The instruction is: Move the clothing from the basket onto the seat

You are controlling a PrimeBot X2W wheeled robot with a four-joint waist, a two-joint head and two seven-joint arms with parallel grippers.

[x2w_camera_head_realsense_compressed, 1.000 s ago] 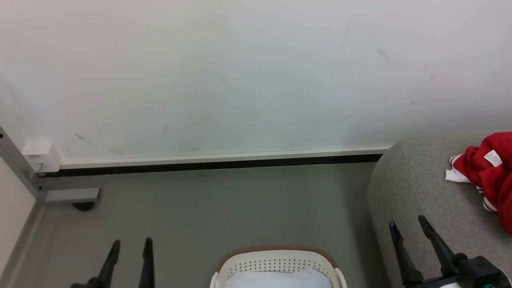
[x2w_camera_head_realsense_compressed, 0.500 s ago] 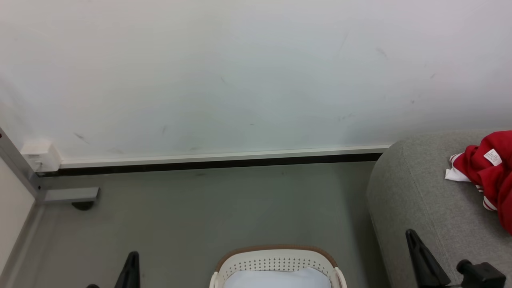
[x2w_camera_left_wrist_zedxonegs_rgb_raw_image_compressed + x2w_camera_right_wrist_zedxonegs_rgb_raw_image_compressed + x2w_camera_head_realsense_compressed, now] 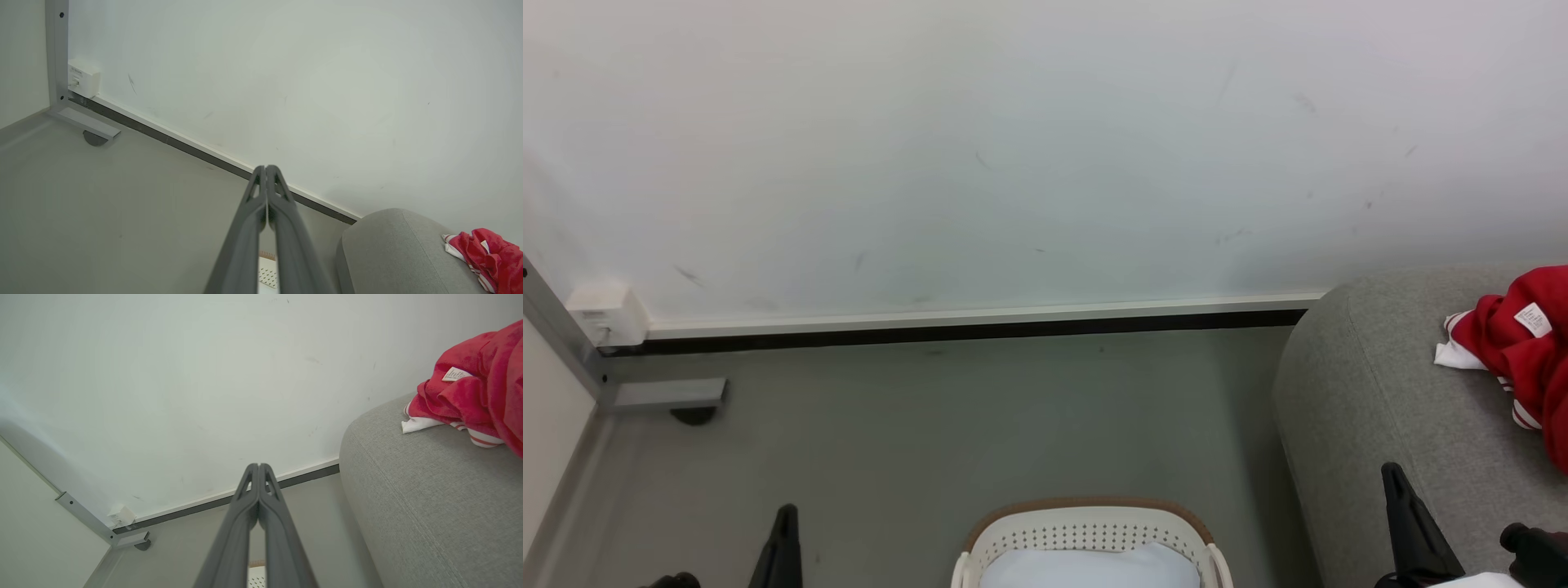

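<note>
The red clothing (image 3: 1527,351) with white trim and a small tag lies on the grey seat (image 3: 1372,392) at the right; it also shows as clothing (image 3: 488,255) and clothing (image 3: 474,390) in the wrist views. At the bottom centre stands the cream basket (image 3: 1086,535) with a brown rim, holding only a plain white liner cloth (image 3: 1090,567). My left gripper (image 3: 784,523) is low at the left over the floor, shut and empty, as the left gripper (image 3: 265,168) shows. My right gripper (image 3: 1392,478) hangs over the seat's front, shut and empty, fingers of the right gripper (image 3: 258,465) pressed together.
A white wall (image 3: 1013,163) with a dark skirting strip runs behind the grey floor (image 3: 931,425). A metal frame leg (image 3: 662,394) with a caster and a small white box (image 3: 605,314) sit at the far left corner.
Both grippers went from open to shut and sank lower toward the picture's bottom edge. The clothing, basket and seat stayed put.
</note>
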